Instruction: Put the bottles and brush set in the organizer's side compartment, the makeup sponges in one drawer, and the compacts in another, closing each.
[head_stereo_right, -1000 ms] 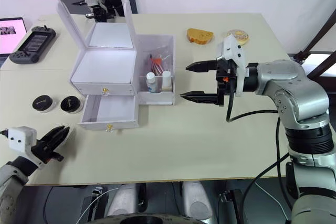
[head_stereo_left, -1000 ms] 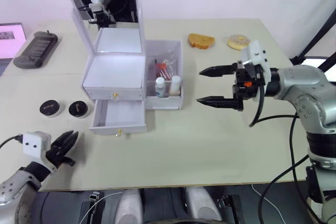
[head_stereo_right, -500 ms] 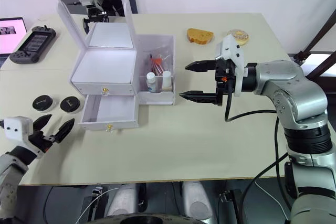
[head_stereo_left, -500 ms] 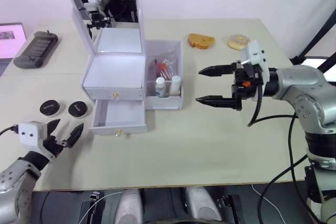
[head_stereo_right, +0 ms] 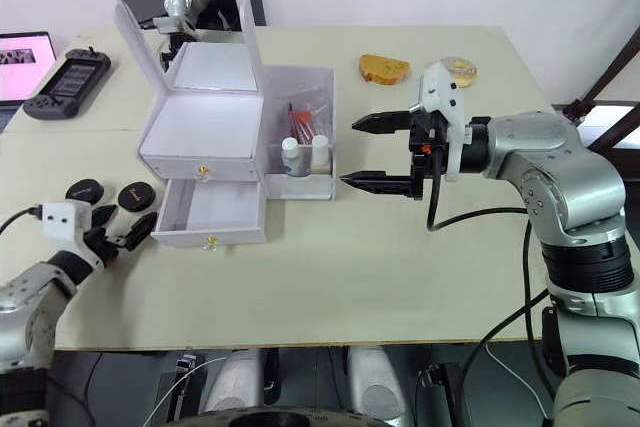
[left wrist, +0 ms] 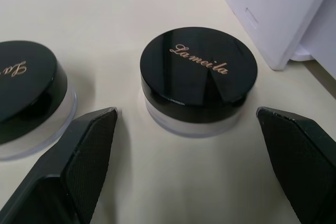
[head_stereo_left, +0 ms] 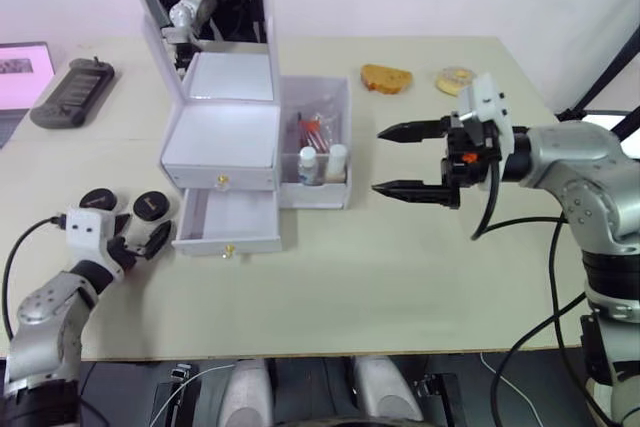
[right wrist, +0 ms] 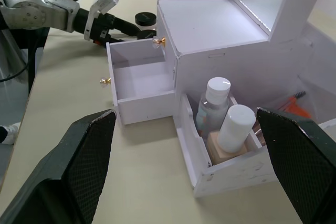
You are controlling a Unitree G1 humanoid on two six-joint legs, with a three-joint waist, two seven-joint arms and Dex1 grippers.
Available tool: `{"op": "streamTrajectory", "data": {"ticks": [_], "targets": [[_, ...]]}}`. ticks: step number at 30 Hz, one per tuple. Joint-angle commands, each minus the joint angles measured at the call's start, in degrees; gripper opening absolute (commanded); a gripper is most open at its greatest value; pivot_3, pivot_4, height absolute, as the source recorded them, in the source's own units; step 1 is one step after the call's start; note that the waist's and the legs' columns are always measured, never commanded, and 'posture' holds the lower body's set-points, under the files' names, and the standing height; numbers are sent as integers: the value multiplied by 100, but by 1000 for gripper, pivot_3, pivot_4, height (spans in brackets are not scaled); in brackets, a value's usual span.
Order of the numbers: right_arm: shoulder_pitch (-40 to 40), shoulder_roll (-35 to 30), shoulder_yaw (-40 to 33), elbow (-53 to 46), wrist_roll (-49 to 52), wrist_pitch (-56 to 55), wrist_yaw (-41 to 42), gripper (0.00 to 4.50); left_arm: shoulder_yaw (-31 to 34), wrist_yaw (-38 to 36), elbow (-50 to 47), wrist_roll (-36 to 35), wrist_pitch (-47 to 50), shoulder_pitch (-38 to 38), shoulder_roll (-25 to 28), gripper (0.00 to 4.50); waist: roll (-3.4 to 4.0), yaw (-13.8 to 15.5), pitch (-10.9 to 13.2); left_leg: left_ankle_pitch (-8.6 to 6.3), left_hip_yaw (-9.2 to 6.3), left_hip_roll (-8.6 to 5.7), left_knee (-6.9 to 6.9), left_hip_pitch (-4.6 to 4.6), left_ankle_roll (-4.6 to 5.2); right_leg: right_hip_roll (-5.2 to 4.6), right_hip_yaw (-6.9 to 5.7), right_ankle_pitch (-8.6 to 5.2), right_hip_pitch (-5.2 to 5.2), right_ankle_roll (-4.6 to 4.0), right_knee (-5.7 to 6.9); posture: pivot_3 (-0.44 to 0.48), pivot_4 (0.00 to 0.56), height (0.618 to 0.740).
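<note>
Black-lidded compact [left wrist: 199, 81] just ahead of my left gripper [head_stereo_left: 133, 243], between its wide-spread fingers, untouched, second compact [left wrist: 29, 94] outside one finger, my right gripper [head_stereo_left: 408, 160] spread wide and holding nothing, facing the white organizer [head_stereo_left: 222, 142], lower drawer [head_stereo_left: 228, 223] pulled out.

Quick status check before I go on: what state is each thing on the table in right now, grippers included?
Left gripper: open, fingers either side of the nearer compact, not touching.
Other compact: lid on, on the table beside it.
Right gripper: open, empty, hovering beside the organizer.
Lower drawer: pulled open, empty.
Upper drawer: shut.
Mirror lid: raised.
Side compartment: holds two capped bottles and the brush set.
</note>
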Motion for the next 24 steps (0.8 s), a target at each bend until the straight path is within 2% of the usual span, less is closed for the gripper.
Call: {"op": "streamTrajectory", "data": {"ticks": [1, 13, 16, 18, 24], "targets": [[-164, -51, -176, -206, 74, -73, -27, 4500, -83, -6, 342, 157, -192, -251, 96, 4474, 0, 4, 0, 0, 0, 0, 0, 0, 0, 0, 0, 0, 0, 0, 0, 0, 150, 740], [-188, -68, -174, -258, 67, -85, -6, 4500, -412, -151, 1190, 408, -707, -943, 64, 4474, 1, 122, 0, 1, -1, 0, 1, 1, -1, 1, 0, 5, 1, 8, 3, 0, 150, 740], [-189, -69, -177, -254, 66, -90, -1, 4500, -452, -154, 1232, 427, -777, -926, 60, 3617, 1, 125, 0, 1, -1, 0, 0, 1, -1, 0, 0, 7, 1, 13, 3, 0, 150, 740], [-190, -70, -173, -249, 62, -97, 10, 4500, -459, -137, 1262, 427, -825, -907, 67, 2673, 1, 124, -1, 1, -1, 0, 0, 1, -1, 1, -1, 7, 1, 13, 3, 0, 150, 740], [-229, -26, -121, -208, 58, -113, 50, 4500, -333, -175, 1166, 323, -878, -807, 124, 2651, 3, 114, -2, 1, -1, 0, 0, 4, -1, 2, -1, 7, 1, 13, 7, 0, 150, 740]]}}
